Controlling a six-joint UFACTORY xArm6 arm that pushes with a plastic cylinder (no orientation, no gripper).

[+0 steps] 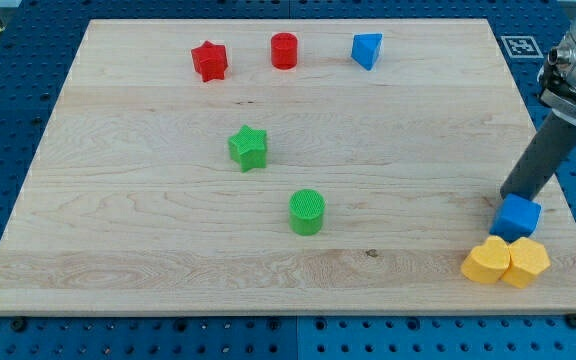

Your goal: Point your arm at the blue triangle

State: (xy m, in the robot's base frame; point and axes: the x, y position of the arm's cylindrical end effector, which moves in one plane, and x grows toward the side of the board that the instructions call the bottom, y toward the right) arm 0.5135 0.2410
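Note:
The blue triangle (366, 50) sits near the view's top, right of centre, on the wooden board (148, 250). My rod comes down from the view's right edge, and my tip (506, 197) rests at the lower right, just above and touching or nearly touching a blue cube (517, 217). The tip is far from the blue triangle, which lies well up and to the left of it.
A red star (209, 61) and a red cylinder (284, 50) sit left of the blue triangle. A green star (249, 148) and a green cylinder (307, 212) are mid-board. Two yellow blocks (486, 261) (526, 263) lie below the blue cube.

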